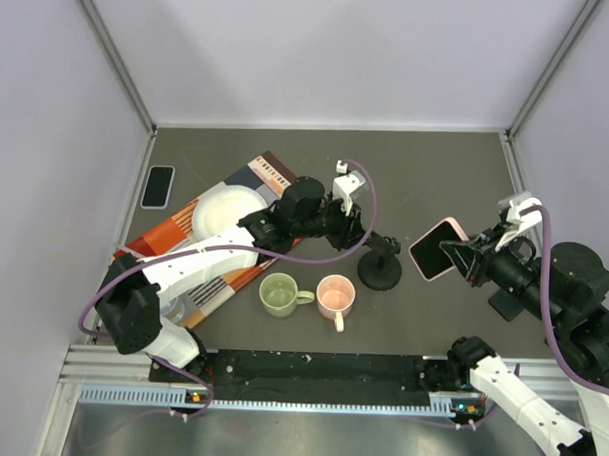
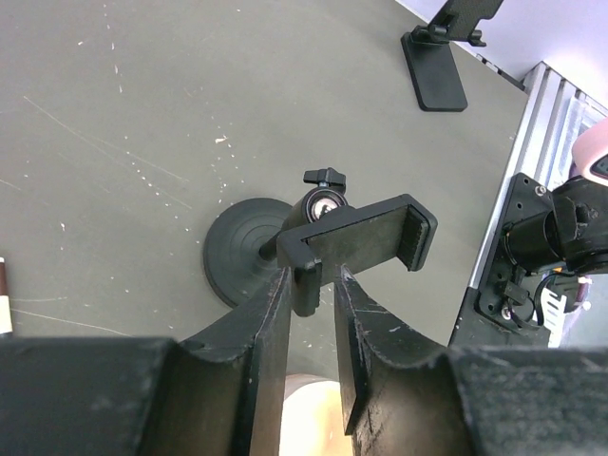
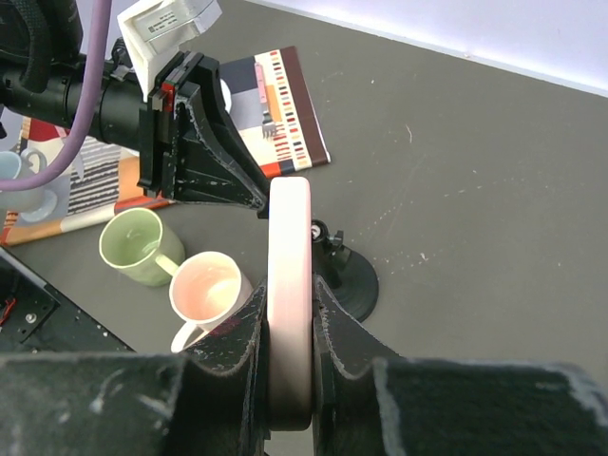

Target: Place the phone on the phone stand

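The black phone stand stands mid-table on a round base, also in the left wrist view and the right wrist view. My left gripper is part open around one end of the stand's clamp bracket, the end sitting between the left gripper's tips. My right gripper is shut on a pink-cased phone and holds it in the air just right of the stand. In the right wrist view the phone is edge-on between the right gripper's tips, above the stand.
A green mug and a pink mug stand just left of the stand. A white plate lies on a patterned mat at left. A dark phone lies far left. A second black stand is under the right arm.
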`<control>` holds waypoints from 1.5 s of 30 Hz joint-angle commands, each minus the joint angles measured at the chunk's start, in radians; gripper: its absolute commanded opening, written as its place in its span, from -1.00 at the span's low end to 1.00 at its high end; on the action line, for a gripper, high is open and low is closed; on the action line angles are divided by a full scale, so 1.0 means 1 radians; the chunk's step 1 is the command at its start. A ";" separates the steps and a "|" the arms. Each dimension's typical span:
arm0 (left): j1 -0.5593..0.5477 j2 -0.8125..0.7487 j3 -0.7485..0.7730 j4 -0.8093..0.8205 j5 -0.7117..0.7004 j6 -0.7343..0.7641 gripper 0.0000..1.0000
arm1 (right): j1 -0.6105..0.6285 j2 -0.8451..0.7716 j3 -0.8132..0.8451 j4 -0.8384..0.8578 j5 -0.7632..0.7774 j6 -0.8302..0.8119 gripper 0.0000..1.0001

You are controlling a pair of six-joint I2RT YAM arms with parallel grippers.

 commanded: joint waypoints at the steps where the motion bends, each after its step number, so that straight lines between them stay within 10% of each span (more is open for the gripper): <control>1: -0.002 0.018 0.041 0.041 0.017 -0.006 -0.39 | 0.001 0.002 0.006 0.119 -0.018 -0.007 -1.00; 9: -0.002 0.035 0.047 0.030 0.009 -0.001 -0.28 | 0.002 0.002 -0.001 0.122 -0.026 -0.007 -1.00; 22: -0.002 0.047 0.059 0.027 0.018 0.014 -0.80 | 0.001 0.126 0.007 0.130 -0.118 -0.009 -1.00; 28: -0.002 0.048 0.068 -0.005 0.006 0.032 -0.46 | 0.002 0.143 0.019 0.145 -0.132 -0.001 -1.00; 45: -0.002 0.071 0.088 -0.005 0.012 0.049 -0.33 | 0.002 0.180 0.016 0.171 -0.155 0.005 -1.00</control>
